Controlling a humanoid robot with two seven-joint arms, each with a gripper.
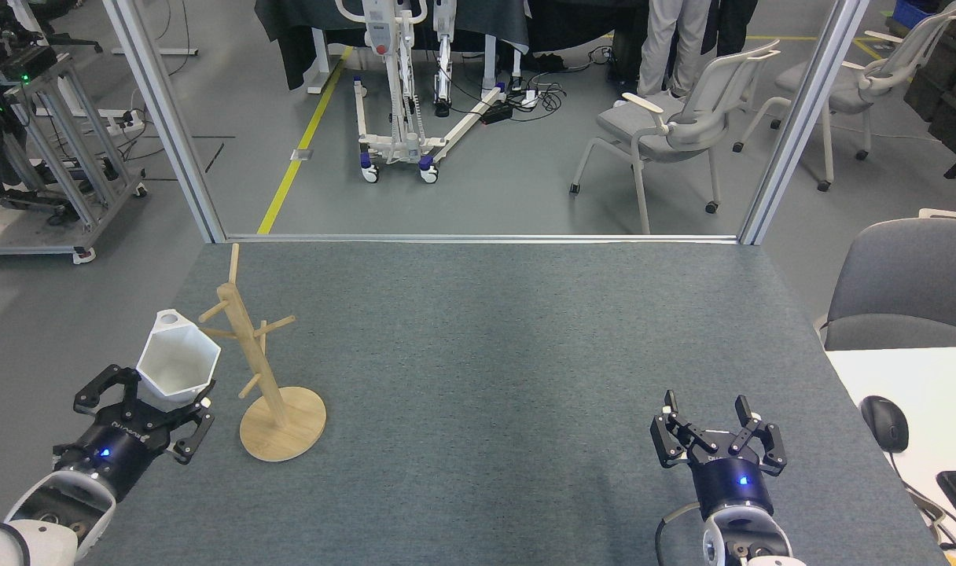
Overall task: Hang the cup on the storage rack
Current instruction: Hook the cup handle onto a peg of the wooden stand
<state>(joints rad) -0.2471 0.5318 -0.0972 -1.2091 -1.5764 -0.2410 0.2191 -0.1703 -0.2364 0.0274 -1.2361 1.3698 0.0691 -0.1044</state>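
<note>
The white hexagonal cup [178, 363] is held up at the left, mouth facing me, its holed tab at the top. My left gripper [160, 401] is shut on the cup's lower part. The cup sits just left of the wooden storage rack [251, 358], overlapping the tip of a left-pointing peg. The rack's slim post stands on a round disc base [283, 424] on the grey table. My right gripper [717, 428] rests open over the table's near right, holding nothing.
The grey felt table [494, 354] ends at a metal frame [478, 237] at the back. A white desk with a mouse [884, 422] and keyboard stands to the right, beside a grey chair [906, 283]. Chairs and equipment stand on the floor beyond.
</note>
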